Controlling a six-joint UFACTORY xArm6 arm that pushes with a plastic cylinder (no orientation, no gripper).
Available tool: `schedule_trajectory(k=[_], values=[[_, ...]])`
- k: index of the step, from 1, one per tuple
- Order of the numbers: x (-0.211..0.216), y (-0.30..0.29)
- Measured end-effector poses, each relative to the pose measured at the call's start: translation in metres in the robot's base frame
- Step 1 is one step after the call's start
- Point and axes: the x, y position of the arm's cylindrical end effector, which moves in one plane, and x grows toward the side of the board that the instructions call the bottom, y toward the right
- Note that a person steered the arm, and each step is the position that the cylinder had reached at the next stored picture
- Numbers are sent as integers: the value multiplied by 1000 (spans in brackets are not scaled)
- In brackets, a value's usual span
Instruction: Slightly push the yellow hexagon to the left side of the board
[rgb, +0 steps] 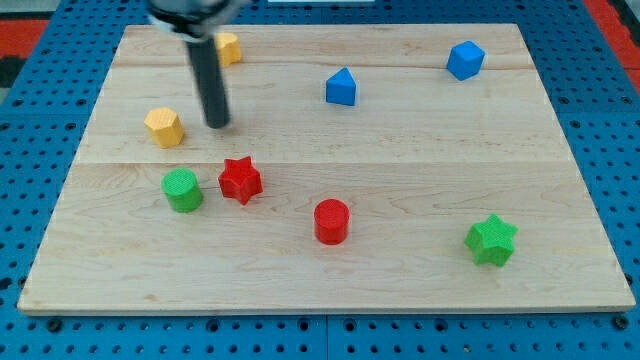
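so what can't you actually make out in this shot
- Yellow block at the view's top: the rod covers its left part, so its shape is unclear.
- The arm above the rod: cut off by the view's top edge and blurred.
- My tip: whether it touches the board cannot be told; it stands apart, right of the yellow hexagon.

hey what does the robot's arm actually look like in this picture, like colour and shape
Only the end of the arm shows: a straight, dark grey to black cylindrical rod with a slight sheen, coming down from a blurred, wider dark mount at the view's top edge. It has no pincer, and no cables or markings are visible. My tip is the rod's plain blunt end.
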Motion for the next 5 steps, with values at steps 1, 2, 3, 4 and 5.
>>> schedule_trajectory(k=[1, 2, 3, 4, 5], values=[[14, -48], [15, -57], [-21, -50], [-8, -36], [22, -24]])
